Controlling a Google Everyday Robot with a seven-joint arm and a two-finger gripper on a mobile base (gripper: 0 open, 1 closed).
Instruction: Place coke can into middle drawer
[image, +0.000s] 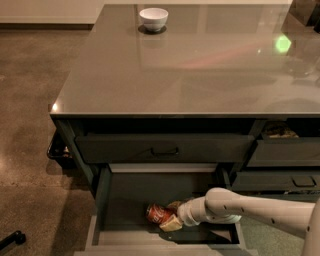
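Note:
The coke can, red with white script, lies on its side low in the open middle drawer, near the floor at its centre front. My gripper reaches in from the right on a white arm. Its two tan fingers sit above and below the can's right end and are closed on it. The drawer is pulled out below the counter, with its dark floor showing to the left of the can.
A white bowl stands at the back of the grey countertop. A closed drawer front with a black bar handle sits just above the open drawer. Narrower drawers are at the right. A black object lies on the floor at the left.

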